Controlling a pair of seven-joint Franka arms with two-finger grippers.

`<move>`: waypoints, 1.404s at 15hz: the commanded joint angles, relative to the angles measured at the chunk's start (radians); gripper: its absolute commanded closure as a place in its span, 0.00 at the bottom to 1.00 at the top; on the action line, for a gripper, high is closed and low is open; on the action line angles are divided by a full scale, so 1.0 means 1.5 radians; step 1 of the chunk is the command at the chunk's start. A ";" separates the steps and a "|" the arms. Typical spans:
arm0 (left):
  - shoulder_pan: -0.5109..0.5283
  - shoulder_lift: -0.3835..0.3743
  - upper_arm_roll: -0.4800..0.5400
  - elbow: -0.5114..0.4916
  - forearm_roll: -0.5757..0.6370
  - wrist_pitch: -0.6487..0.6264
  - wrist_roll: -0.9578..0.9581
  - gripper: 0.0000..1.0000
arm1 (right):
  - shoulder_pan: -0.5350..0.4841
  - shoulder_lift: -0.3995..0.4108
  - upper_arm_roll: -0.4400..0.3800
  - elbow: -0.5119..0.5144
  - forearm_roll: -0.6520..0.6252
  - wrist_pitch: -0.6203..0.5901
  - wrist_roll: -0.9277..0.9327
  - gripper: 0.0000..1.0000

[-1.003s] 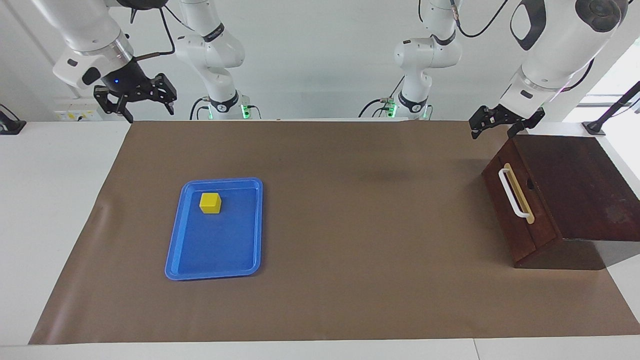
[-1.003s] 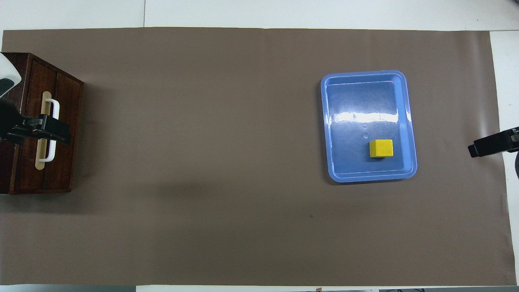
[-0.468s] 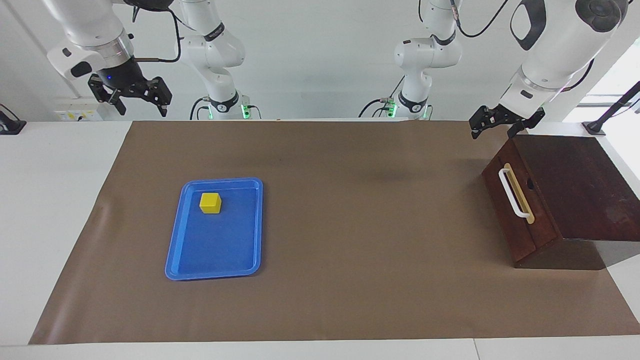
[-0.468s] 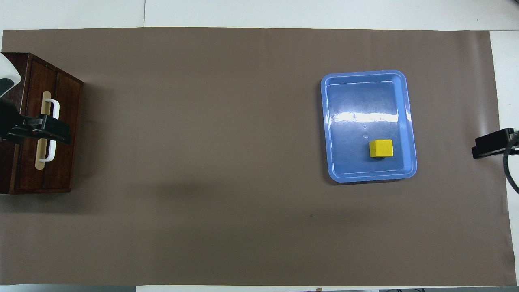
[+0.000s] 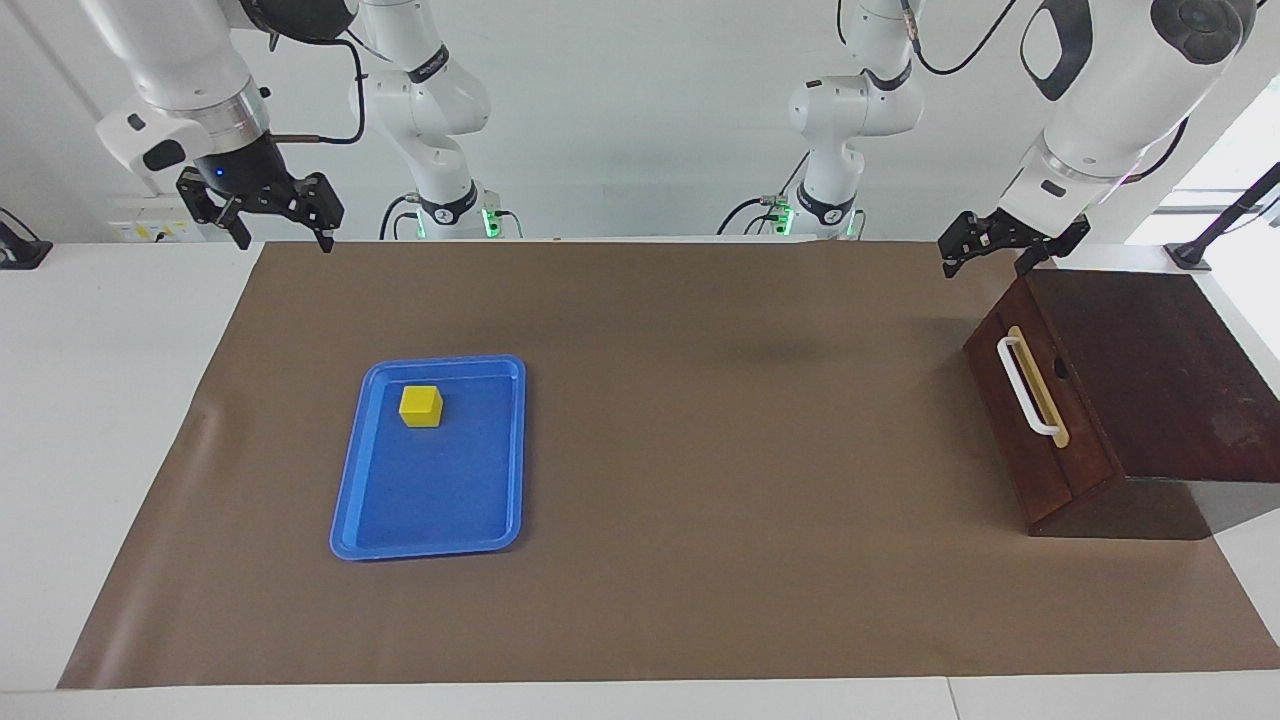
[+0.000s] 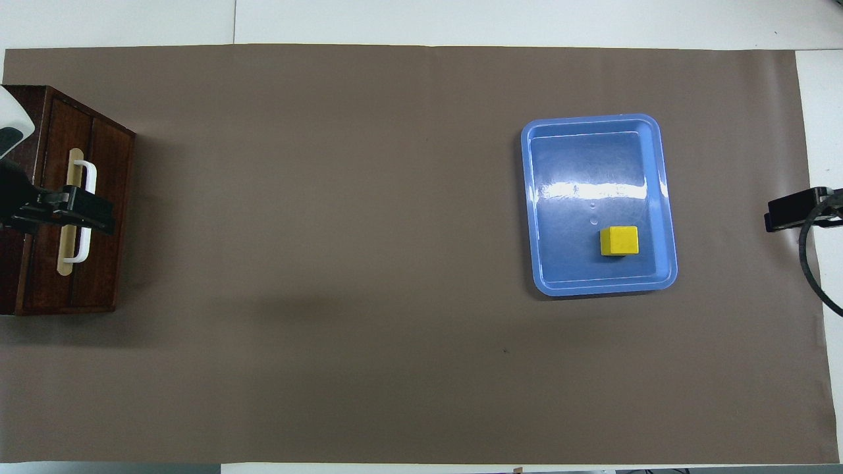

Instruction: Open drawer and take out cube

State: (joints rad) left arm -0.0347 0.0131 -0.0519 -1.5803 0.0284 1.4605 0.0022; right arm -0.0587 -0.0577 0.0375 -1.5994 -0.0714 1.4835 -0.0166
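Tray [image 6: 665, 197] glossy blue plastic – drawer [image 5: 1030, 440] dark wood – mat [image 6: 329, 263] matt brown.

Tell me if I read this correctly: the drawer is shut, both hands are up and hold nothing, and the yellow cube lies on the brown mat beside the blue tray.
One thing is wrong: the yellow cube lies in the blue tray, not on the brown mat beside it. Both views show this. The rest holds: the drawer is shut, and the left hand and the right hand are up and hold nothing.
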 commanded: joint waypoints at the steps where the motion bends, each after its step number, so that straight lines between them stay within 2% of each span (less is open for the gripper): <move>1: 0.004 -0.005 -0.001 -0.004 -0.009 -0.005 -0.005 0.00 | -0.004 -0.009 0.001 -0.014 0.035 0.013 0.016 0.00; 21: 0.004 -0.005 0.000 -0.004 -0.009 -0.005 -0.005 0.00 | -0.008 -0.018 -0.001 -0.019 0.053 0.006 0.016 0.00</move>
State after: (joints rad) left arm -0.0347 0.0131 -0.0519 -1.5803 0.0284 1.4605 0.0022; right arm -0.0594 -0.0621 0.0346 -1.6028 -0.0116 1.4880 -0.0093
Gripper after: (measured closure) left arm 0.000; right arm 0.000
